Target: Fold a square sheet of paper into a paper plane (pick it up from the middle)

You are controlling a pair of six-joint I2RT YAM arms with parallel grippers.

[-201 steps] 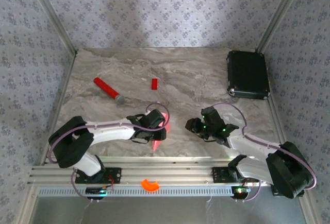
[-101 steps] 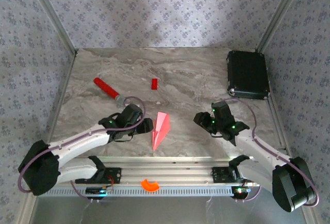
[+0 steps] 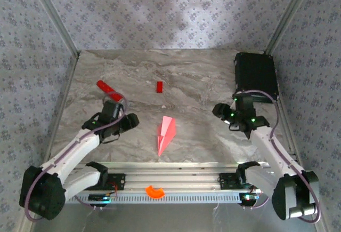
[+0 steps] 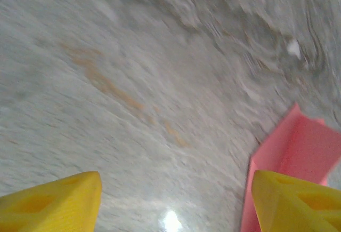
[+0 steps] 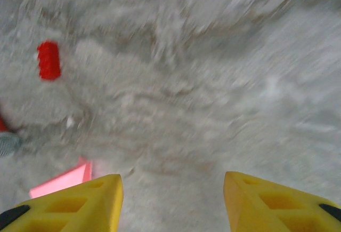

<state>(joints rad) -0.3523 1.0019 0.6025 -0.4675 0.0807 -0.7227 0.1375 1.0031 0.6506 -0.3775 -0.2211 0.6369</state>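
The paper plane (image 3: 165,134) is lying flat on the marble table (image 3: 202,77), near the middle of its near edge, with its nose pointing toward about 6 o'clock and nothing gripping it. In the left wrist view its pink fold (image 4: 301,154) is showing just behind one yellow fingertip (image 4: 295,200).

At the plane's 9 o'clock the left gripper (image 3: 130,121) is hanging released, its jaws spread over bare table. At 2 o'clock the right gripper (image 3: 218,109) is likewise standing open and holding nothing.

Farther out, a small red block (image 3: 159,86) is sitting at 12 o'clock, a red stick (image 3: 108,88) at 10 o'clock, and a black case (image 3: 256,76) at 2 o'clock by the far right corner.
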